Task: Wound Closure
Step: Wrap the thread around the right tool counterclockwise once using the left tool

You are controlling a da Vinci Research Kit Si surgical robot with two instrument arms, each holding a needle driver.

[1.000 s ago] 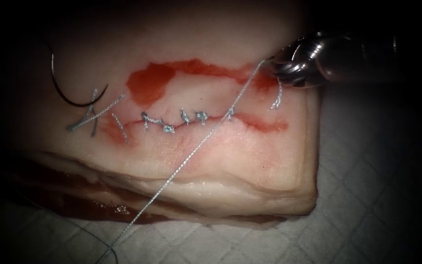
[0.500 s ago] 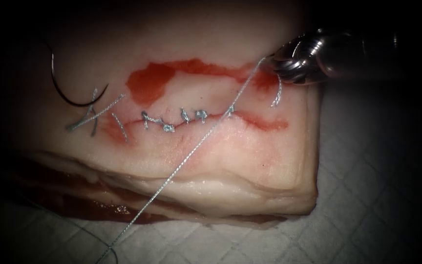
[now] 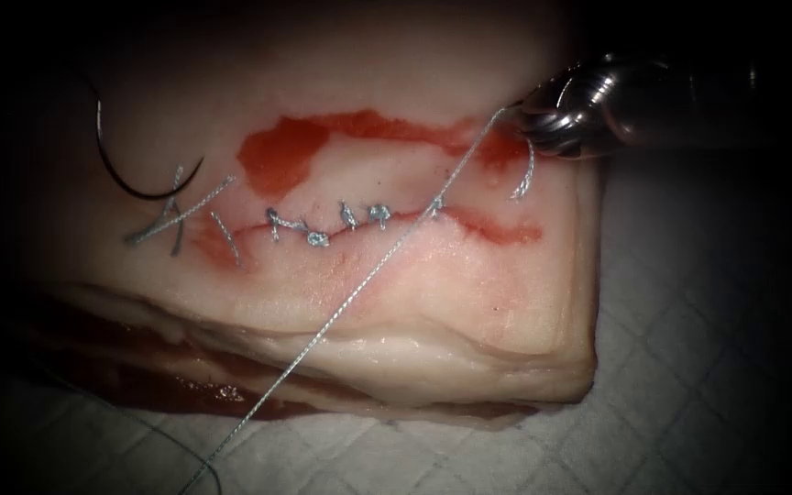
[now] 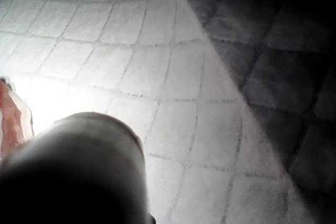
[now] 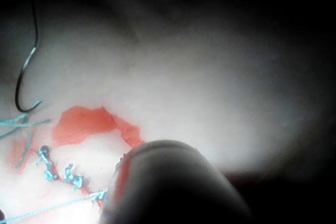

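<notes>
Above, endoscope view: the right end effector (image 3: pixel 517 112), clamped on the thread (image 3: pixel 350 298), sits beyond the cut's (image 3: pixel 359 225) right end; the needle (image 3: pixel 130 174) lies free on the tissue (image 3: pixel 469 302), far left. Right wrist view: needle (image 5: pixel 23 77) far left of the stitches (image 5: pixel 58 169).

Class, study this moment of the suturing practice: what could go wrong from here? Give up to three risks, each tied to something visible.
1. The right gripper holds the thread, which runs taut across the cut; too much tension might tear the tissue at the last stitch.
2. The needle lies loose on the tissue left of the cut, unheld; a tug on the thread might drag it.
3. Cut ends of thread beside the needle might tangle with it.
</notes>
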